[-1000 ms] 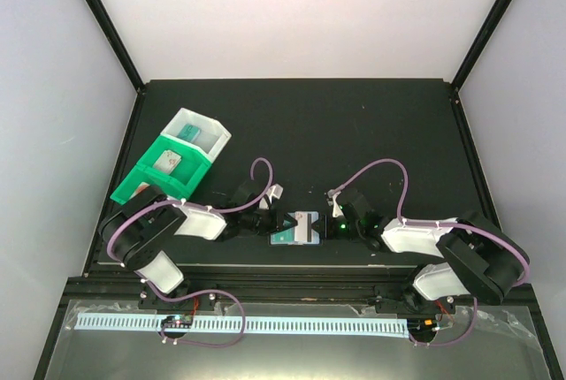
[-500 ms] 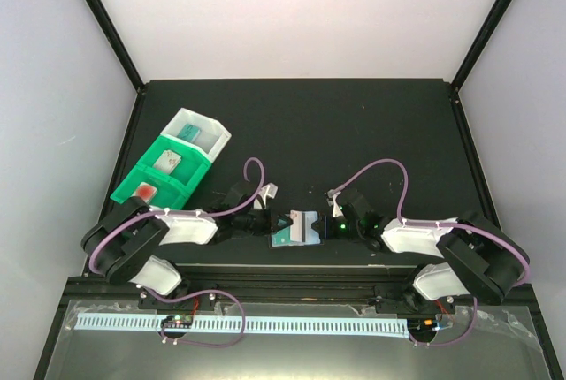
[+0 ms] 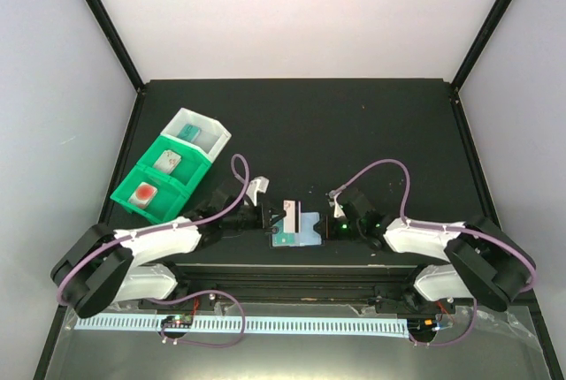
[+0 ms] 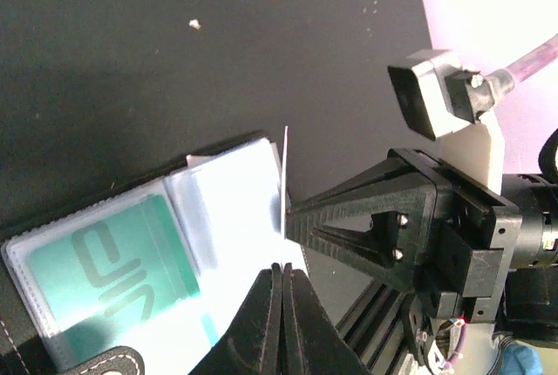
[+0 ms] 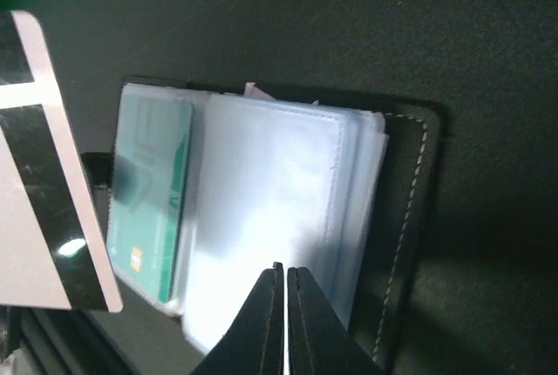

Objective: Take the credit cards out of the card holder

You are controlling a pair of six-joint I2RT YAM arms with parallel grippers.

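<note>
1. The left gripper has its jaws pinched shut on a pale card. In the left wrist view the card is only a thin white edge rising from the fingertips. In the right wrist view it is a broad face with dark stripes
2. A second ago this gripper was nosed in against the card holder. Now it has drawn back to the left, and the pale card stands upright, clear of the pockets. So one more card is out, and I judge that it only needs carrying off
3. Far to the left on the table, the green and white bins already hold cards. The left arm's swing has uncovered the nearest compartment and its red-marked card
4. The purple cable loops up between the held card and the bins. Nothing else lies on that path
5. The card holder lies open near the table's front edge, between the two grippers, with its clear pockets up. A teal card still sits in the left pocket, so the task is not finished
6. The right gripper has its jaws closed on nothing. Its tip is down at the right-hand end, well away from the teal card, apparently pinning the holder, which leaves the teal card's side free for the next pick
</note>
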